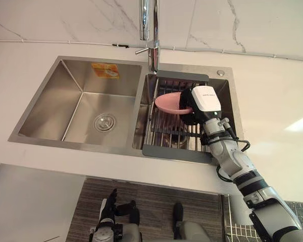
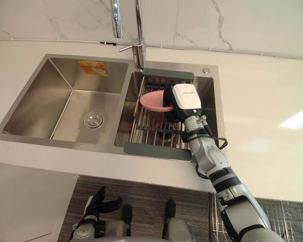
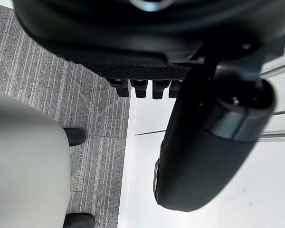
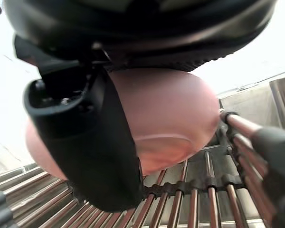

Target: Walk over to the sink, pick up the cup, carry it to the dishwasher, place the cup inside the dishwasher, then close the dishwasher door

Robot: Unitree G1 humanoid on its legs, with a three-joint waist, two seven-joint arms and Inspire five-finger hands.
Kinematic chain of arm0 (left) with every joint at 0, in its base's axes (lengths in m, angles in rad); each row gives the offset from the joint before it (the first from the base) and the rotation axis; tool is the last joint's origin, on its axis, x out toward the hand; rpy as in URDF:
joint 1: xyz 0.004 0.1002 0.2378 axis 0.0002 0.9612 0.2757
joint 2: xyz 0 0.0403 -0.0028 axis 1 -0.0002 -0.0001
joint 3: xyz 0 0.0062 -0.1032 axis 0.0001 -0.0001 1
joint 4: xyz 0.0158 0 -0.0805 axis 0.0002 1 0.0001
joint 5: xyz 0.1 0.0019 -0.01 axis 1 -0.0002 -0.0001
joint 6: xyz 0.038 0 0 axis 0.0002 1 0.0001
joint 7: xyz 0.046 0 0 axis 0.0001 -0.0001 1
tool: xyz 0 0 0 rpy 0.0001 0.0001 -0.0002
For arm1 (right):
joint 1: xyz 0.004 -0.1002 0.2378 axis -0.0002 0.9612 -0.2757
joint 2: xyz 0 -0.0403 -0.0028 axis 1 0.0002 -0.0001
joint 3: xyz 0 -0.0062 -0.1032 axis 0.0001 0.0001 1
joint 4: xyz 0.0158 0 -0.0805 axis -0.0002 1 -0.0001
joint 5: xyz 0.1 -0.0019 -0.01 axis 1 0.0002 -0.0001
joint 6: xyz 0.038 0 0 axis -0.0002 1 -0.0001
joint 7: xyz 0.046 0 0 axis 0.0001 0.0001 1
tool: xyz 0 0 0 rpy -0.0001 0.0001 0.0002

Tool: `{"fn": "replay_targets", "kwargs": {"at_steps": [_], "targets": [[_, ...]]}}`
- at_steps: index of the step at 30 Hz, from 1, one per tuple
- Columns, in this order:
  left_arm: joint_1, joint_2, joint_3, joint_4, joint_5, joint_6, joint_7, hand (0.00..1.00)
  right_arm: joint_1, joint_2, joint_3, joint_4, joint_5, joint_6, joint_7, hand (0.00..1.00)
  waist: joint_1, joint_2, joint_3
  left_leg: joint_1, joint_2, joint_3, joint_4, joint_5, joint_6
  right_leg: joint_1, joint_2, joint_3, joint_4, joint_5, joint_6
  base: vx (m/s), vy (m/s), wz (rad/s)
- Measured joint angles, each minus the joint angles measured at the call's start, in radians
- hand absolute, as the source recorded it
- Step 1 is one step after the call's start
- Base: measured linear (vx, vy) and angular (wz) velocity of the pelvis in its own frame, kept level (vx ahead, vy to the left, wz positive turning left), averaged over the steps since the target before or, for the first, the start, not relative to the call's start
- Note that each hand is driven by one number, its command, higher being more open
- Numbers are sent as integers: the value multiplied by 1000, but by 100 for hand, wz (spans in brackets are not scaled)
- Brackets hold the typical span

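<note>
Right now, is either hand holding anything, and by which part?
The right hand pinches the pink bowl by its rim, thumb on its underside, over the sink rack. The left hand holds nothing.

Right hand (image 1: 191, 113) clenched, outstretched; left hand (image 1: 110, 204) relaxed low

counter (image 1: 272, 91): white | sink (image 1: 81, 108): twin basins (steel) | rack (image 1: 164, 132): across right basin
</note>
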Motion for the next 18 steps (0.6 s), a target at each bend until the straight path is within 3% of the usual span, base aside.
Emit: {"fn": "replay_targets", "kwargs": {"at_steps": [9, 14, 18], "targets": [[-3, 4, 1, -2, 1, 8, 0, 100, 60, -10, -17, -94, 11, -6, 32, 0, -2, -7, 4, 18, 5, 9, 0, 1, -1, 15, 0, 7, 0, 0, 0, 0, 0, 0], [-3, 2, 6, -2, 2, 23, 0, 100, 211, -5, -37, -287, 36, -9, 52, 0, -7, -9, 4, 40, 5, 31, 3, 1, -1, 31, -1, 25, 0, -1, 1, -2, 5, -10], [-3, 4, 7, 9, 5, 28, -2, 100, 299, 28, -58, -445, 89, -46, 54, 0, -24, -12, 4, 62, 3, 44, 3, -8, 11, 45, 2, 45, -3, -2, -1, -31, 3, -13]]}}
